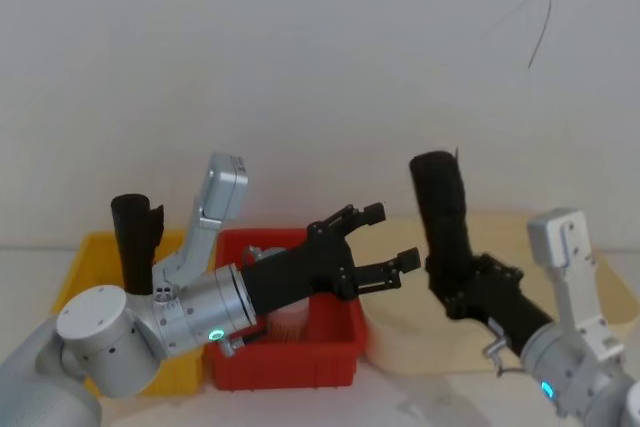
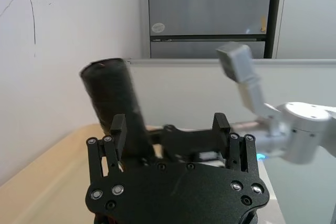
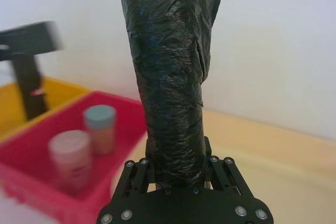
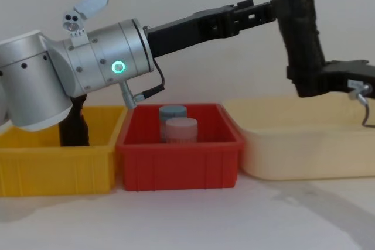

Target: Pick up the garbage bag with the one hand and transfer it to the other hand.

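The right gripper (image 1: 460,292), on the blue-ringed wrist, is clamped around the lower end of the tight matte-black crinkled plastic garbage bag (image 1: 443,212). The bag stands nearly upright in the air, clear above the left rim of the shallow cream tray (image 4: 304,150). The left gripper (image 1: 392,237), on the green-ringed wrist, reaches over the red plastic bin (image 4: 176,168) with its fingers spread wide. Its tips are just beside the bag's left edge, with a narrow gap in the head view. A second black roll (image 1: 132,242) stands in the yellow plastic bin (image 4: 58,162) at the row's left end on the white table (image 4: 234,215).
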